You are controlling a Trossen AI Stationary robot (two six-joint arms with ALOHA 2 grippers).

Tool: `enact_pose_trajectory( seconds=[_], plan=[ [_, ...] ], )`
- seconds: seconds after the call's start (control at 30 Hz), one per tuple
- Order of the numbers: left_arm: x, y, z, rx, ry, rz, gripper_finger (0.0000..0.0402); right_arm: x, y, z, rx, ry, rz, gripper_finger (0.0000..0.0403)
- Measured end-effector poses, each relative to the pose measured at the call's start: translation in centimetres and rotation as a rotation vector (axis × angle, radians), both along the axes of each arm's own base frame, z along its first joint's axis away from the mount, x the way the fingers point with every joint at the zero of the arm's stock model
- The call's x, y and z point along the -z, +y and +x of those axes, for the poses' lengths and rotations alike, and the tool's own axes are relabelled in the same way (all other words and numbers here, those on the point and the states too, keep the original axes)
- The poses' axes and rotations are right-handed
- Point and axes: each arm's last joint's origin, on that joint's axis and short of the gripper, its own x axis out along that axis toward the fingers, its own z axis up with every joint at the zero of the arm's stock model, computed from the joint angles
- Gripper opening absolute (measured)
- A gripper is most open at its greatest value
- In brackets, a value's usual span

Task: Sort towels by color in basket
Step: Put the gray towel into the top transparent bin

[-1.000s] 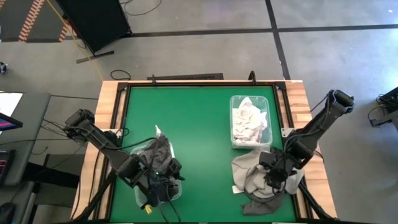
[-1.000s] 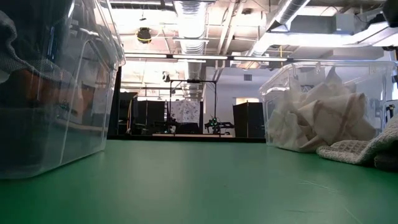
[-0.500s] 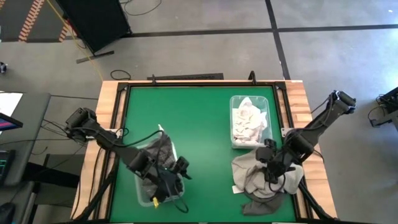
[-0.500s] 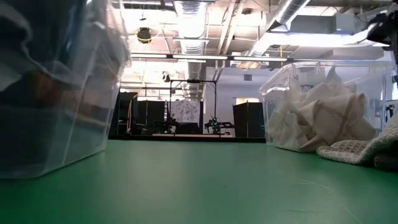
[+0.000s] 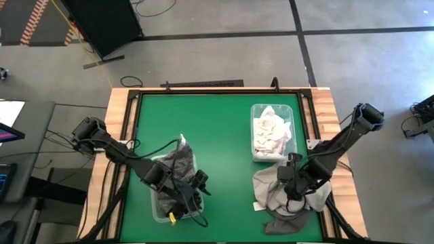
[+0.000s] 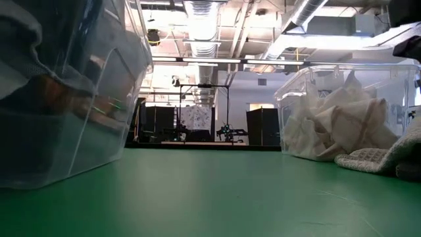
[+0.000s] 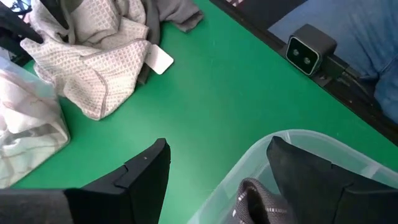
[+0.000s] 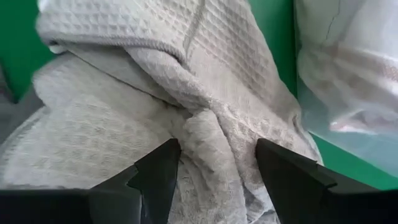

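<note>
The loose pile of towels lies on the green surface near the right edge, just in front of the clear bin that holds the white and checked cloths. On top is a beige-grey waffle-weave towel, crumpled into thick folds over a darker grey one. It looks light, limp and grippy, so it will likely drape and drag its neighbours; a raised fold at the middle of the heap seems the best place to pinch. The right gripper hovers directly over that fold with its fingers spread, holding nothing. The left gripper, also spread and empty, sits at the rim of the second bin, which contains dark cloths.
</note>
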Motion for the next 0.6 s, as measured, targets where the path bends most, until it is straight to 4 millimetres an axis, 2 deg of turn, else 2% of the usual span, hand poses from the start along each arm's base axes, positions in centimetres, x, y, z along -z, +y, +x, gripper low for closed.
enact_pose_trajectory(
  seconds=[0.2,0.47,0.6],
  plan=[
    [-0.2,-0.7,-0.5,0.009,0.02,-0.009,0.0263,0.4,0.0,0.0,-0.008,0.038,-0.029,0.0255],
    [-2.6,-2.3,-1.7,0.051,0.068,0.007,0.0263,0.9,-0.3,0.0,0.009,0.048,-0.042,0.0254],
    [-3.5,-3.0,-2.7,0.037,0.097,0.032,0.0264,2.0,-0.7,0.0,0.026,0.048,-0.044,0.0231]
  ],
)
